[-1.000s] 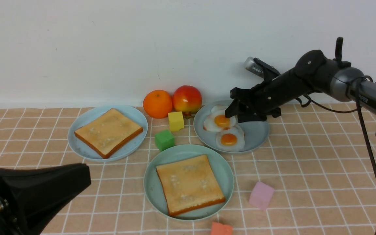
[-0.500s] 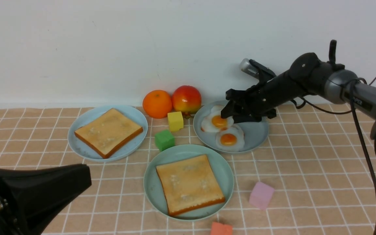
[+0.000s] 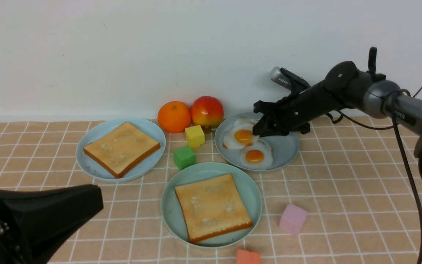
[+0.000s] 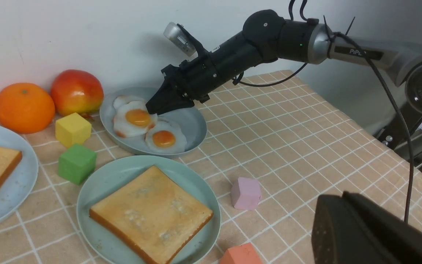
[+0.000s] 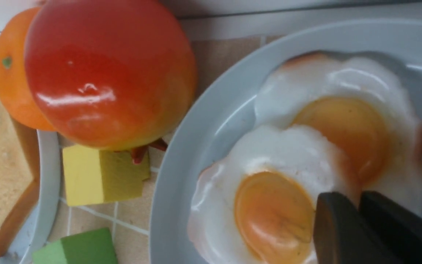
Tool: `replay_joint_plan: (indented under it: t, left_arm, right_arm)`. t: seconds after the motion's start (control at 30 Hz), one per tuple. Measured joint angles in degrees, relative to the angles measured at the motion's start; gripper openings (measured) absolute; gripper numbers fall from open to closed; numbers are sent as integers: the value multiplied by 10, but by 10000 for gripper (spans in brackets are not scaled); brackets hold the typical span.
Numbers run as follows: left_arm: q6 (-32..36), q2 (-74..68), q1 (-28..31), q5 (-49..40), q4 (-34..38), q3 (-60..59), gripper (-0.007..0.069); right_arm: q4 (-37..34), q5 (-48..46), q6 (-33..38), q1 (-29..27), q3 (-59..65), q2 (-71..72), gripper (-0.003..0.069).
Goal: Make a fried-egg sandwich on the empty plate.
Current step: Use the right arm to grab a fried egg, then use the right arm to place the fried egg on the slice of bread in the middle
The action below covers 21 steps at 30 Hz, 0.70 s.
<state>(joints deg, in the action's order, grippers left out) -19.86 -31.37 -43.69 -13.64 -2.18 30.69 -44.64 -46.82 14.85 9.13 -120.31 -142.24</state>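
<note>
One counter with a pale grid bears everything. Over its far right side reaches the right arm. Its claw is nearly closed, pinching the edge of one fried egg. The left claw is pressed together over the near left.

The teal-green plate sits near the middle, holding one toast slice. Behind it, to the right, a grey-blue plate carries the pinched egg, a second egg partly beneath it and a third egg nearer the front. A pale blue plate at the far left holds another slice.

An orange and a red-yellow fruit lie side by side between the rear plates. Smallest are the blocks: pink right of the teal-green plate, coral nearer the front, green just behind that plate, and yellow before the fruit.
</note>
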Motion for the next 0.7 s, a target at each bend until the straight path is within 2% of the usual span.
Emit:
replay_joint_plan:
  t: [0.27,0.37,0.5,0.67,0.7]
  left_arm:
    - [0,0,0,-2,0,0,24]
    - [0,0,0,-14,0,0,24]
    - [0,0,0,-34,-5,0,24]
    - [0,0,0,-63,-32,0,27]
    - [0,0,0,-74,-42,0,29]
  right_arm:
    - [5,-20,4,0,4,41,65]
    - [6,-48,10,0,4,81,65]
    - [6,-133,13,-2,8,129,65]
    - [11,-186,17,17,75,187,65]
    - [12,-186,20,32,119,207,65]
